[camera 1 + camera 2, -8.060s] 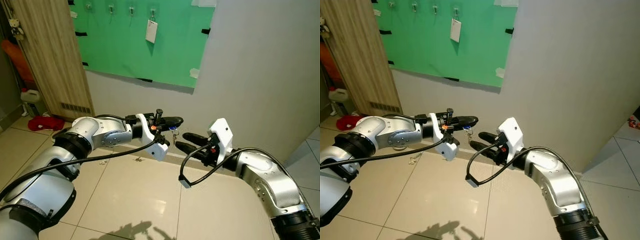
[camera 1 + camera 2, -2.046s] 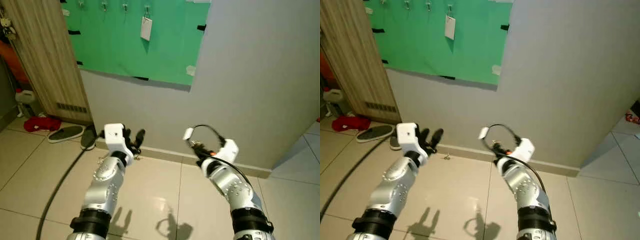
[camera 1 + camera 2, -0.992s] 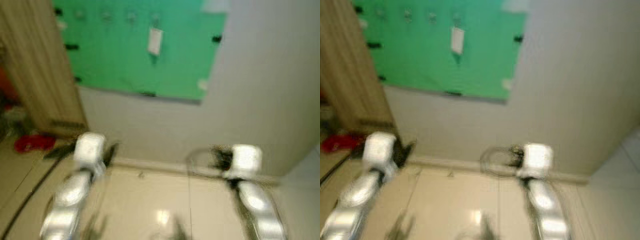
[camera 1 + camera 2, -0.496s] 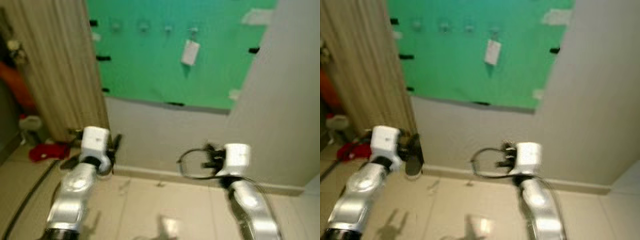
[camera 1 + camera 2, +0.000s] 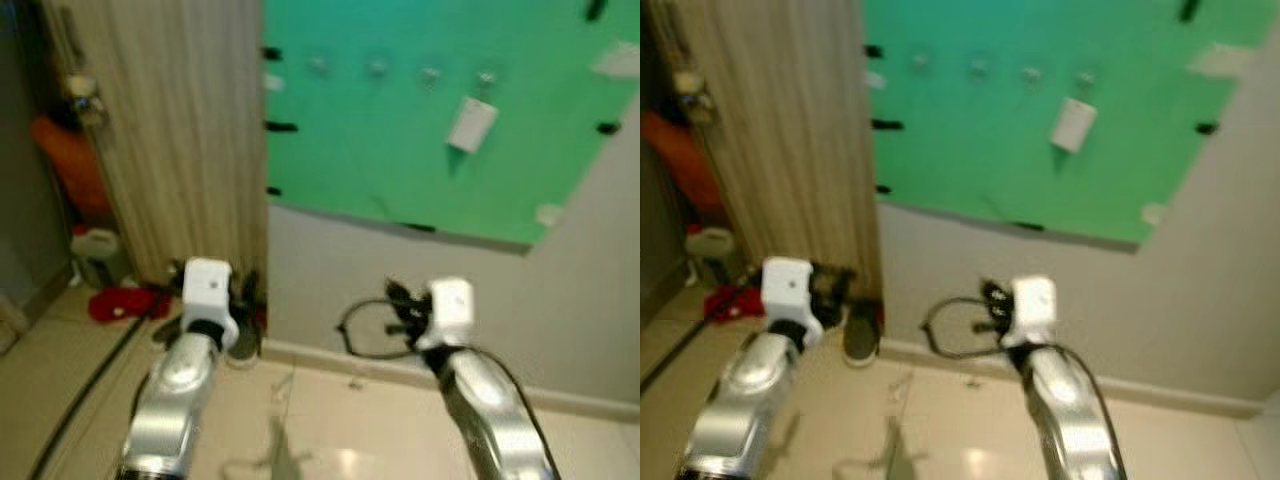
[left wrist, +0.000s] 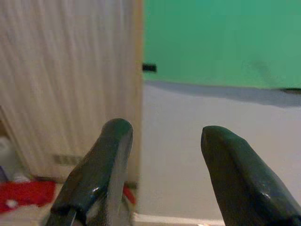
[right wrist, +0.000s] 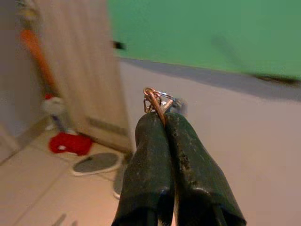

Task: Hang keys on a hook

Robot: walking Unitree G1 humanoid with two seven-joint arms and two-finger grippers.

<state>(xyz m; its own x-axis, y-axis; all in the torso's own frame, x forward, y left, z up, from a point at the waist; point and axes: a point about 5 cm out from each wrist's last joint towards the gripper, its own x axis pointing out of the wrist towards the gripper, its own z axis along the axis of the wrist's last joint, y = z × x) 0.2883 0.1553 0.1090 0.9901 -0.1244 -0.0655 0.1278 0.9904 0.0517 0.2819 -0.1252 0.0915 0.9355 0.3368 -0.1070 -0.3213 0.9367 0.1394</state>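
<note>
Right gripper (image 7: 160, 120) fingers pressed together, pinching keys (image 7: 157, 102); copper ring sticks out past the tips toward the wall, long axis in line with the fingers. Left gripper (image 6: 162, 136) fingers spread, holding nothing. View has shifted since half a second ago: green board (image 5: 420, 130) at upper right now larger, hooks (image 5: 430, 75) blurred, a white tag (image 5: 470, 124) hanging; wood-grain panel (image 5: 180, 130) upper left.

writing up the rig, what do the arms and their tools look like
Both arms are silver metal, each with a white boxy block at the wrist. The left tool and right tool each have two long, rounded black fingers. A black cable loops beside the right wrist.
</note>
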